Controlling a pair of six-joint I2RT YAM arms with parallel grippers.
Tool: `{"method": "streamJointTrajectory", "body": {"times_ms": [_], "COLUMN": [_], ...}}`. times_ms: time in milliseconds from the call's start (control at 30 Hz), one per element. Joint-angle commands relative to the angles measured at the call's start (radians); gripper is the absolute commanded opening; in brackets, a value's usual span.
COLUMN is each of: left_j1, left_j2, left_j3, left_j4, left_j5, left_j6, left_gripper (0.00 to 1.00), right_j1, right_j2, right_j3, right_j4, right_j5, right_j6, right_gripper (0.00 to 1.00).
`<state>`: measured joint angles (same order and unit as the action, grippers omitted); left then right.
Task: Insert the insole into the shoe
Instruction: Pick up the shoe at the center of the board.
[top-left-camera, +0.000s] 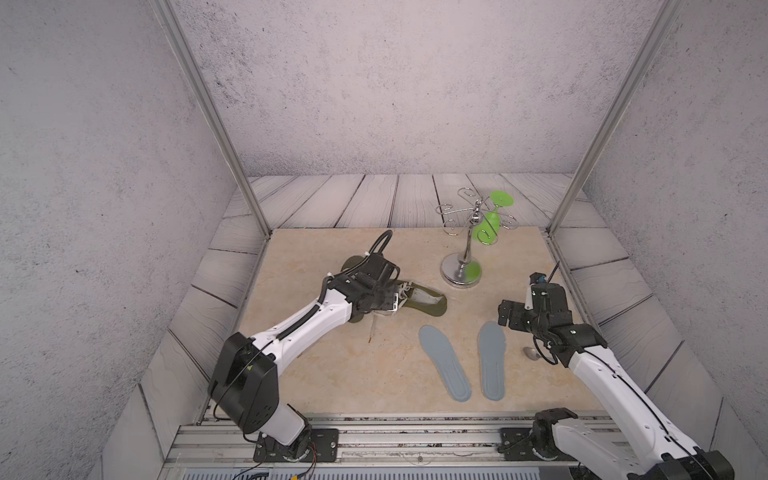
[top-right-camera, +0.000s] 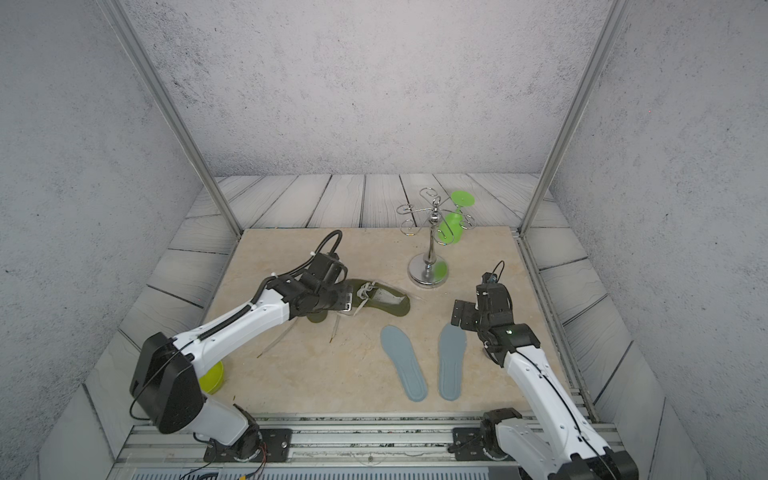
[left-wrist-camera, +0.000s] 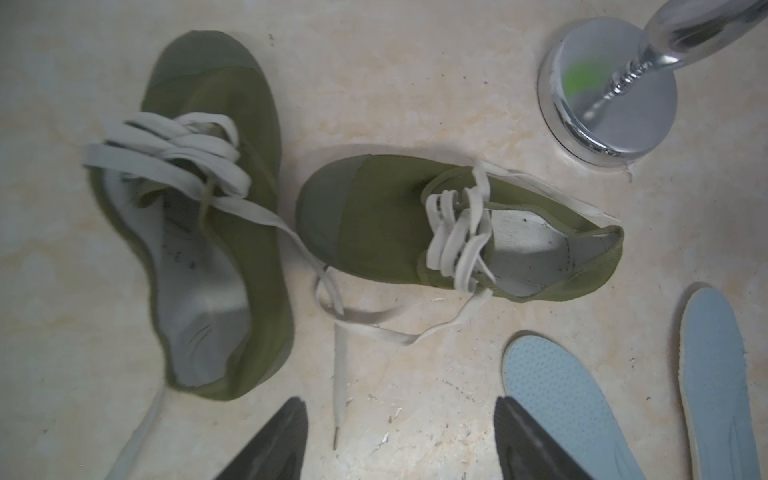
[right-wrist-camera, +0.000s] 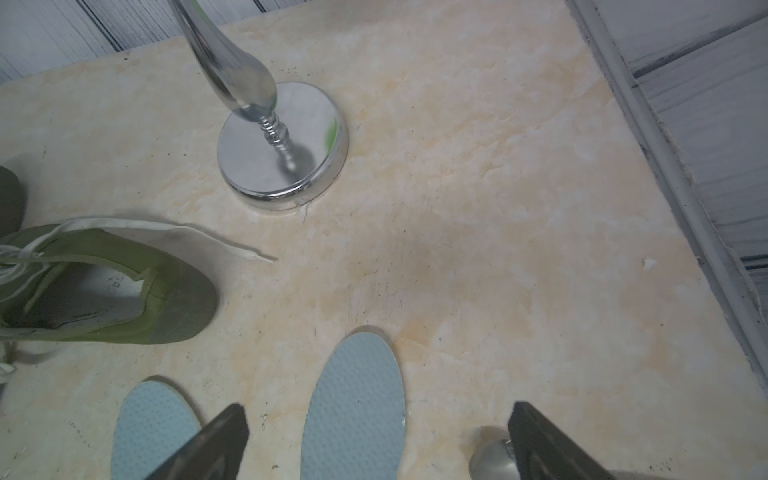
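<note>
Two olive green shoes with white laces lie mid-table. One shoe (top-left-camera: 432, 306) (top-right-camera: 399, 306) (left-wrist-camera: 374, 224) (right-wrist-camera: 178, 307) shows in every view; the second shoe (left-wrist-camera: 232, 257) lies mostly under my left arm in both top views. Two grey-blue insoles lie flat in front: the left insole (top-left-camera: 444, 361) (top-right-camera: 405, 363) (left-wrist-camera: 557, 395) and the right insole (top-left-camera: 491, 359) (top-right-camera: 451, 361) (right-wrist-camera: 357, 407). My left gripper (top-left-camera: 390, 299) (left-wrist-camera: 401, 419) hangs open over the shoes, with only a loose lace tip on the table between its fingers. My right gripper (top-left-camera: 505, 316) (right-wrist-camera: 376, 419) is open above the right insole's tip.
A chrome hanger stand (top-left-camera: 461, 274) (right-wrist-camera: 282, 145) carrying a green goblet (top-left-camera: 492, 224) stands behind the insoles. A metal spoon (top-left-camera: 531, 353) (right-wrist-camera: 492, 457) lies beside my right gripper. A yellow-green bowl (top-right-camera: 212, 376) sits under the left arm. Frame posts flank the table's back corners.
</note>
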<state>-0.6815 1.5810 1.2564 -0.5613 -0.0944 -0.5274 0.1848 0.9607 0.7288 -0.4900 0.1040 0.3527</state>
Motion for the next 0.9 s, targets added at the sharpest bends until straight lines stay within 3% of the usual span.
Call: {"method": "streamJointTrajectory", "body": {"times_ms": [0,100,233,400,600,767,867], "left_j1": [-0.028,-0.030,-0.032,-0.032,-0.048,-0.090,-0.102], "left_j2": [0.066,0.139,0.211,0.189,0.083,0.141,0.188], "left_j3": [0.101,0.176,0.234,0.161,-0.079,0.050,0.060], "left_j4": [-0.042,-0.113,-0.123,-0.041,0.267,0.195,0.222], "left_j5": [0.016,0.031,0.143,0.168,0.127,0.053,0.046], "left_j6": [-0.024,-0.057,-0.190,-0.408,-0.789,-0.875,-0.965], "left_gripper": [0.73,0.73,0.69,0.67,0.60,0.59,0.59], "right_j1": [0.003,0.003,0.003,0.003,0.003,0.003,0.004], "right_j2": [0.016,0.024,0.028,0.046,0.050,0.052,0.053], "right_j3": [0.032,0.038,0.029,0.039,0.044,0.046,0.042], "right_j4": [-0.037,-0.046,-0.030,-0.032,-0.030,-0.032,-0.030], "right_j5": [-0.030,-0.027,-0.023,-0.023,0.005,0.010,0.017], "right_j6": [-0.027,-0.040,-0.041,-0.042,-0.044,-0.048,-0.053], "right_gripper": [0.99,0.99,0.99,0.99,0.99,0.99,0.99]}}
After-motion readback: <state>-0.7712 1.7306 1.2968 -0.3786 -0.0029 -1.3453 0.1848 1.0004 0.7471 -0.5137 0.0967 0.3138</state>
